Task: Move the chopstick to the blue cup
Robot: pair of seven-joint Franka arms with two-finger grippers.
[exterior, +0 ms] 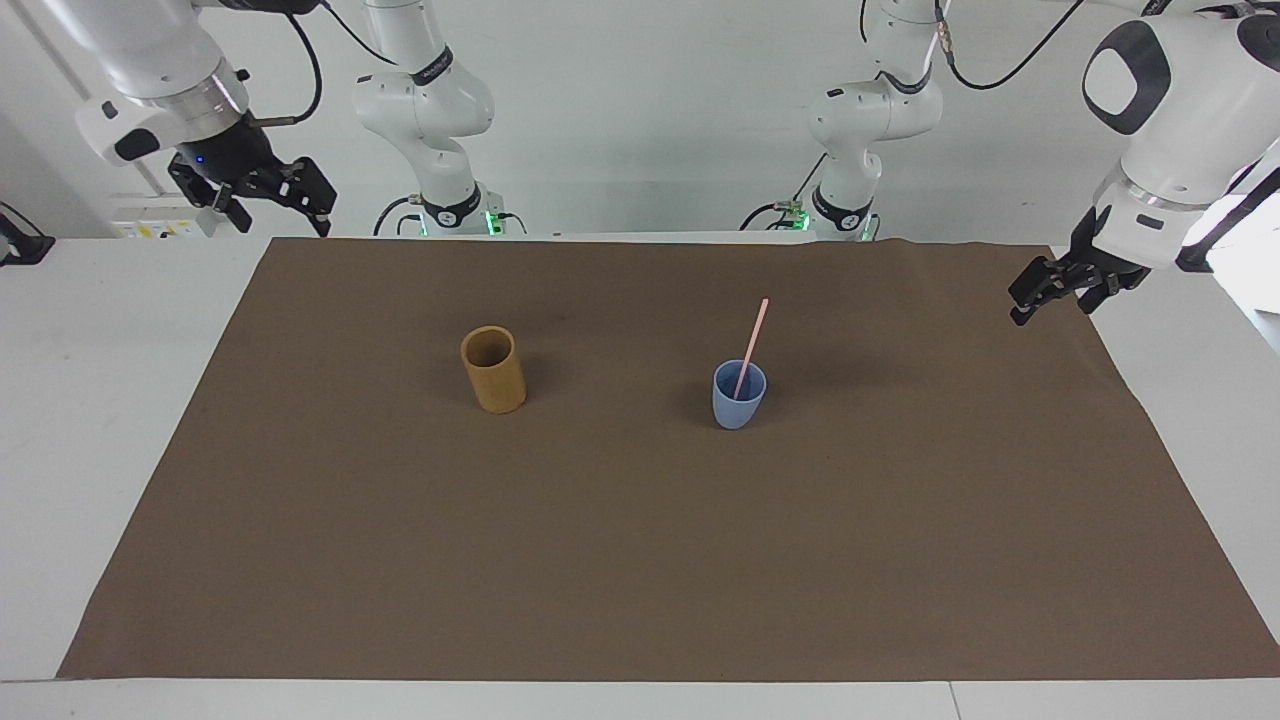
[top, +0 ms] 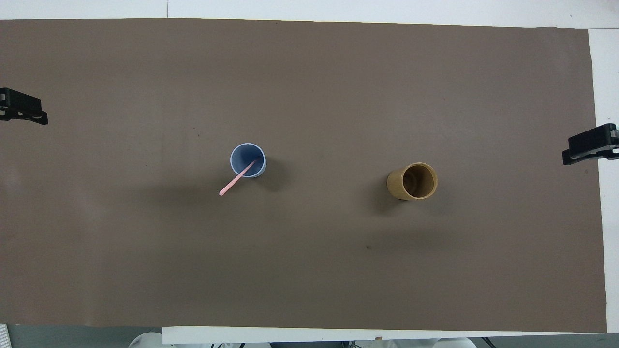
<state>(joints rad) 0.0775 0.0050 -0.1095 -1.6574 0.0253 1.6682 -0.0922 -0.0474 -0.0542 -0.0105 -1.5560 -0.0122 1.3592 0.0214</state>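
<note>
Overhead view shows the blue cup (top: 248,160) standing upright on the brown mat (top: 309,270) that covers most of the bench (exterior: 60,400), a little toward the left arm's end from the mat's middle. The chopstick (top: 237,178) stands in it, its lower end inside the cup and its shaft leaning on the rim, with the upper end tilted toward the robots and toward the left arm's end of the bench. From the facing view the same chopstick (exterior: 751,345) rises well above the blue cup (exterior: 739,395), with more of its length outside the cup than inside.

A tan cup (top: 412,181) stands upright and empty on the mat, well apart from the blue one, toward the right arm's end of the bench; in the facing view this tan cup (exterior: 493,369) is plainly taller than the blue cup.

Neither claw touches anything. The right claw (exterior: 268,195) hangs in the air near the middle of the mat's edge at the right arm's end, its fingers spread and holding nothing; from overhead only its tip (top: 591,143) enters at the picture's edge. The left claw (exterior: 1052,290) hangs over the mat's edge at the left arm's end, also spread and empty, well away from both cups; its tip (top: 22,112) shows at the other edge of the overhead view.
</note>
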